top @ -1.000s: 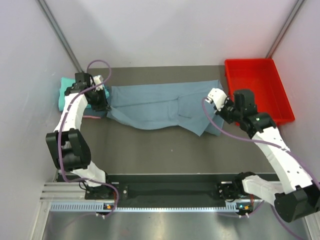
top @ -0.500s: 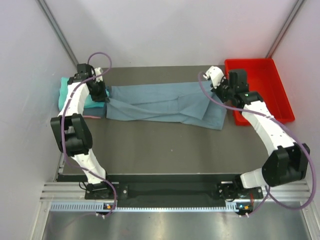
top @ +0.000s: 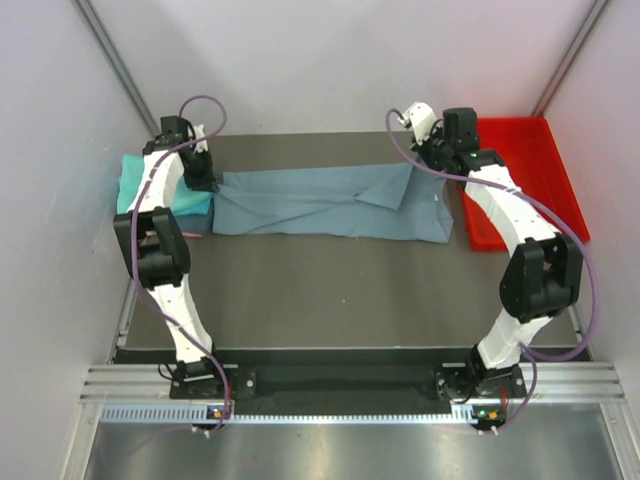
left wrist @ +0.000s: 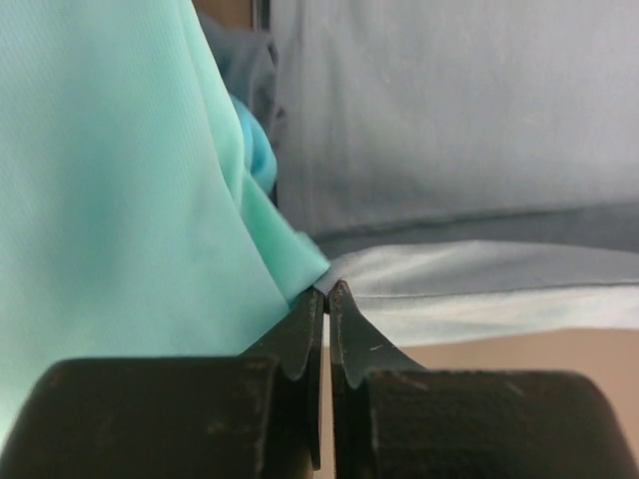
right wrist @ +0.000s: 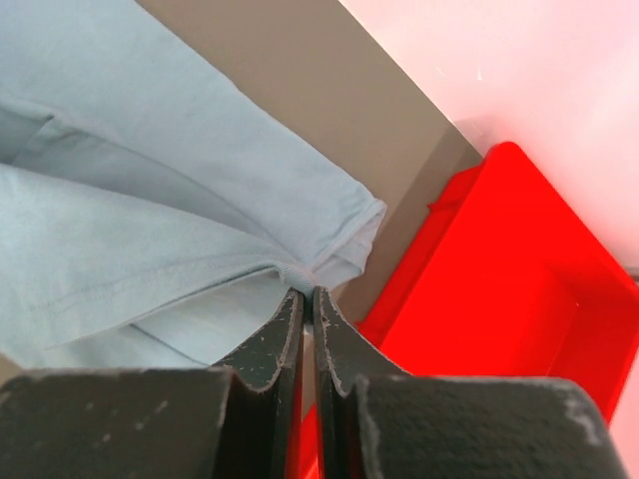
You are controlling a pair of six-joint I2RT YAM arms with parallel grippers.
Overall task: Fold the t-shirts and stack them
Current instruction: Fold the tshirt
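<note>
The grey-blue t-shirt lies stretched across the back of the table, folded into a long band. My left gripper is shut on its left edge, right beside a folded teal t-shirt; a blue one shows under the teal in the left wrist view. My right gripper is shut on the shirt's far right hem and holds it well above the table, next to the red tray. No pink shirt shows clearly.
The red plastic tray stands at the back right, close to the shirt's right end. White walls close in at the back and both sides. The dark table mat runs in front of the shirt to the arm bases.
Both grippers have moved toward the back of the table, pulling the grey-blue shirt's near edge over itself. The shirt is now a narrower, flatter band.
</note>
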